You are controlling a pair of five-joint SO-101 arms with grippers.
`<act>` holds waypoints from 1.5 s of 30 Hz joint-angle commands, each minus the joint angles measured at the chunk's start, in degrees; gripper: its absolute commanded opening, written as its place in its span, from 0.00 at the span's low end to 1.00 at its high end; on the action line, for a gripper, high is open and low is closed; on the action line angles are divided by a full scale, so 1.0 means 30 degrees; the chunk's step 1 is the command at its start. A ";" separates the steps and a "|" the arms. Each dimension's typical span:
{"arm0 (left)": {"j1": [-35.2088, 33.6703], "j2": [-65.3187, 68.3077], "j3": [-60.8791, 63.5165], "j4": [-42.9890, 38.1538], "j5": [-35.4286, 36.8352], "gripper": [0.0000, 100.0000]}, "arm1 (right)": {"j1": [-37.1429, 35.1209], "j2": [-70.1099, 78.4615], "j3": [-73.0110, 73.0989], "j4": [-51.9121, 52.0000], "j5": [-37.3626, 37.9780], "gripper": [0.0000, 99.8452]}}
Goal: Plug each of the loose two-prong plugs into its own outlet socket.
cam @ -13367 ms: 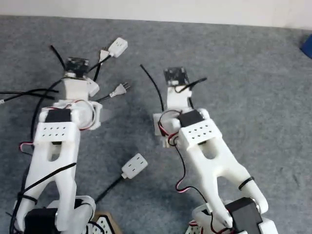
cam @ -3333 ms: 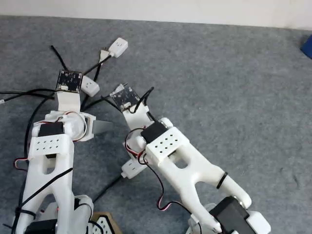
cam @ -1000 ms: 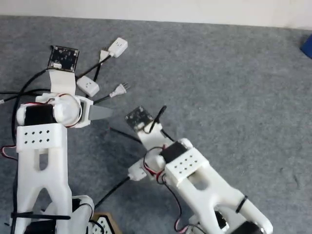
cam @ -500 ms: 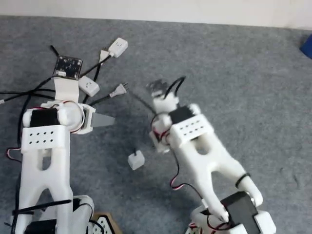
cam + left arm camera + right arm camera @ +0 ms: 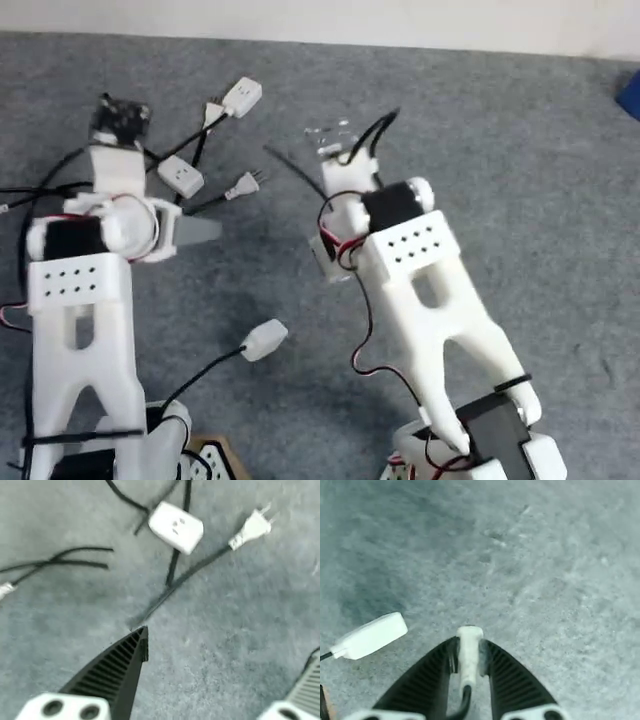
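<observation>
Right tool (image 5: 468,645) tight around, seemingly, a plug (image 5: 469,632)

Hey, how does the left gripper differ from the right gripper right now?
The left gripper is open and empty; the right gripper is shut on a white plug with a black cord. The left gripper hangs over a socket and a loose plug on the carpet; the right gripper has a second socket near it. Both have black ribbed fingers.

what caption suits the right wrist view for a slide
Right end effector shut on a white corded plug above grey carpet, a white outlet socket lying nearby.
</observation>
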 commanded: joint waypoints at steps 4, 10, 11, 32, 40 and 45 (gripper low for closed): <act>0.0571 -0.0015 -0.6168 0.3370 -0.0117 0.45 | -0.0278 -0.0337 0.1832 -0.0718 0.1993 0.01; 0.0571 0.2916 -1.2645 0.6916 0.0762 0.45 | -0.0630 -0.5846 0.5260 -0.3590 0.1553 0.01; 0.0689 0.4205 -1.3495 0.8352 0.0733 0.45 | -0.0630 -0.7106 0.5846 -0.3853 0.1348 0.01; 0.6374 1.1443 -1.0125 1.2103 -0.4952 0.45 | -0.0982 -0.9919 0.6168 -0.1480 0.1993 0.01; 0.4557 1.1502 -0.5407 0.8440 -0.7297 0.38 | -0.3121 -0.4381 -0.1451 0.3033 0.1260 0.01; 0.2418 1.1531 -0.4352 0.6066 -0.7443 0.38 | -0.3502 -0.3883 -0.0484 0.2799 0.1289 0.01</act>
